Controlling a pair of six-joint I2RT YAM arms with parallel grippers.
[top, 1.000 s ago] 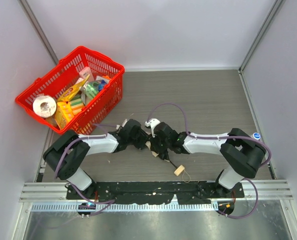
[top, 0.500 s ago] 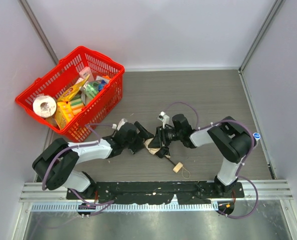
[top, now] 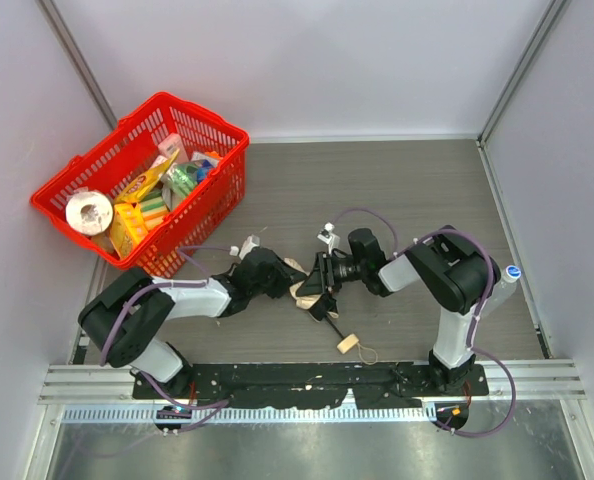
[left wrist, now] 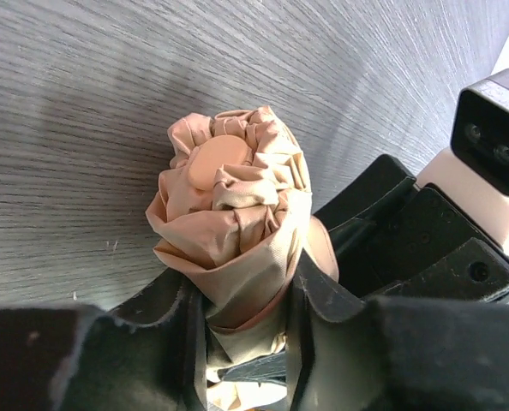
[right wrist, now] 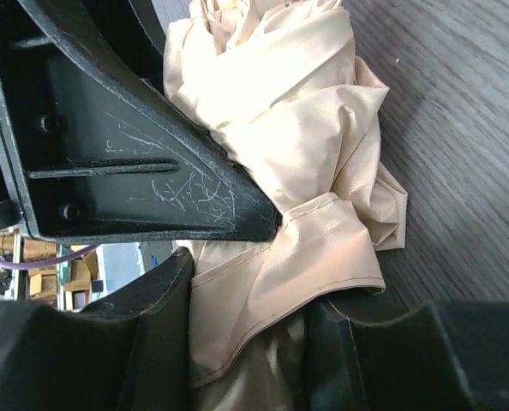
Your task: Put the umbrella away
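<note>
Left fingers (left wrist: 164, 342), right fingers (right wrist: 152, 342) pinch umbrella (left wrist: 237, 214); both reach inward.

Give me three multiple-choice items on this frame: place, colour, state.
1. The red basket sits: A far left; B far right; C near centre.
2. The umbrella fabric is: A black; B beige; C blue.
3. The umbrella is: A spread open; B inside the basket; C bundled, pinched in both arms' jaws.
Answers: 1 A, it stands by the left wall; 2 B, tan cloth in both wrist views; 3 C, cloth fills each pair of jaws.
</note>
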